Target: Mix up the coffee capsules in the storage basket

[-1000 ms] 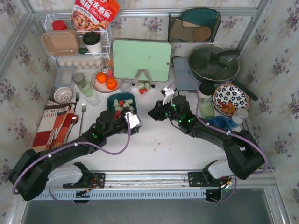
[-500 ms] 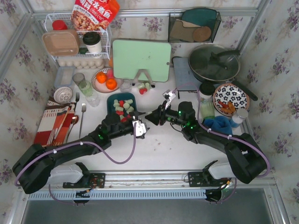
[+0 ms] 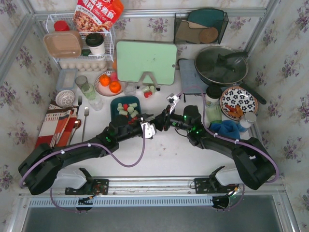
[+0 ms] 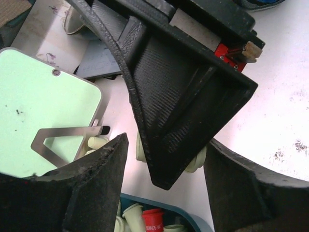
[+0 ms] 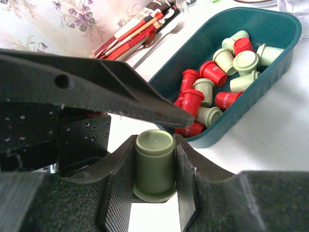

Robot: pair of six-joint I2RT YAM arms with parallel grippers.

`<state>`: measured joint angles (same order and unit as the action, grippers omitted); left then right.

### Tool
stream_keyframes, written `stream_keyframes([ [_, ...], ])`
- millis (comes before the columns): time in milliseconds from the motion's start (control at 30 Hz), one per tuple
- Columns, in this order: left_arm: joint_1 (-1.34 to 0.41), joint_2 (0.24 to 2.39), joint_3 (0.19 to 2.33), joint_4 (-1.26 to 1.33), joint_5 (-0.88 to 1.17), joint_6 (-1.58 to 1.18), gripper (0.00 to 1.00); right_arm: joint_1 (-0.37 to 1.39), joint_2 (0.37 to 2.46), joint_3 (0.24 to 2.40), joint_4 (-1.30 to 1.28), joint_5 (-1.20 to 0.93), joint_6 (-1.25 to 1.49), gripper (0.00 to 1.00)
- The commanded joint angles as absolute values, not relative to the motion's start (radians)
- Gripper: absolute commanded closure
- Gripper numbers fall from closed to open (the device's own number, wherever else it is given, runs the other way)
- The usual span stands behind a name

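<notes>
The dark teal storage basket (image 3: 114, 102) holds several red and mint coffee capsules (image 3: 126, 110). It also shows in the right wrist view (image 5: 282, 34) with its capsules (image 5: 212, 72), and in the left wrist view (image 4: 193, 227). My right gripper (image 3: 155, 118) (image 5: 154, 141) is shut on a green capsule (image 5: 154, 162), held upright just outside the basket's near-right corner. My left gripper (image 3: 147, 129) (image 4: 166, 142) is open, its jaws either side of the right gripper's finger and the held capsule (image 4: 195, 163). Loose capsules (image 3: 148, 91) lie by the cutting board stand.
A mint cutting board (image 3: 146, 62) stands behind the basket. A fruit plate with oranges (image 3: 108, 83) and a glass (image 3: 89, 92) sit to the far left. A jar (image 3: 213, 104), patterned plate (image 3: 238, 101), blue cloth (image 3: 227, 126) and pan (image 3: 221, 65) are on the right. Cutlery (image 3: 67, 125) lies left.
My right gripper rose a little near the basket's near-right corner. My left gripper moved right, away from the basket, until it met the right gripper's fingers.
</notes>
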<state>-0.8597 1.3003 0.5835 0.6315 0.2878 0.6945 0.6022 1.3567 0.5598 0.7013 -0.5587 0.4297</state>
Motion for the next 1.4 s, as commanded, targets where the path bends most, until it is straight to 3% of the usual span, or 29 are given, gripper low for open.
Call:
stream_keyframes([
  [0, -0.862, 1.312, 0.592, 0.680, 0.344, 0.706, 0.39, 0.604, 1.363, 0.569, 0.744, -0.577, 0.440, 0.65],
  [200, -0.862, 1.310, 0.581, 0.686, 0.340, 0.708, 0.71, 0.604, 1.362, 0.571, 0.726, -0.563, 0.436, 0.53],
  [333, -0.862, 1.300, 0.571, 0.676, 0.323, 0.717, 0.72, 0.604, 1.357, 0.574, 0.705, -0.538, 0.421, 0.42],
  [467, -0.862, 1.292, 0.562, 0.646, 0.266, 0.717, 0.77, 0.604, 1.337, 0.574, 0.671, -0.488, 0.394, 0.39],
  [767, -0.828, 1.268, 0.543, 0.589, -0.005, 0.618, 0.80, 0.604, 1.273, 0.540, 0.646, -0.315, 0.357, 0.38],
  [933, -0.681, 1.280, 0.615, 0.422, -0.194, 0.375, 0.81, 0.604, 1.258, 0.531, 0.617, -0.215, 0.347, 0.38],
  [1067, -0.553, 1.336, 0.706, 0.244, -0.212, 0.200, 0.80, 0.604, 1.260, 0.531, 0.604, -0.182, 0.345, 0.38],
  [1367, -0.477, 1.493, 0.837, 0.110, -0.212, 0.221, 0.73, 0.604, 1.278, 0.541, 0.586, -0.166, 0.342, 0.38],
])
